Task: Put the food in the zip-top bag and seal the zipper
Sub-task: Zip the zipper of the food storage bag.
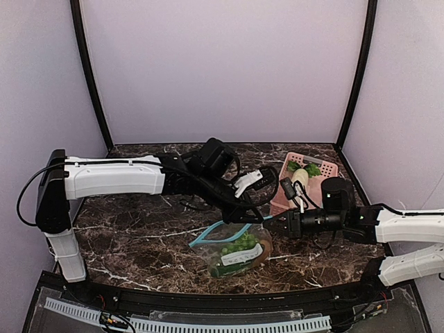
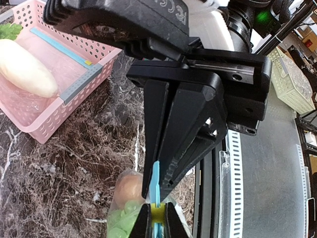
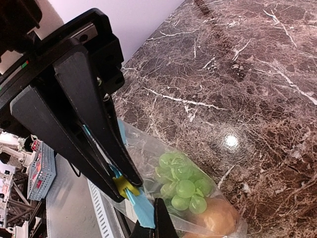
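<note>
Pale lilac walls (image 1: 222, 69) enclose a dark brown marble table (image 1: 139, 236).

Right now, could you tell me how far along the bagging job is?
Done: the green pieces and brown-orange lump lie inside the zip-top bag. In hand: the left gripper and right gripper are both shut on the teal zipper. Left: in the top view the zipper gapes in a loop beyond them, so sealing looks unfinished.
</note>
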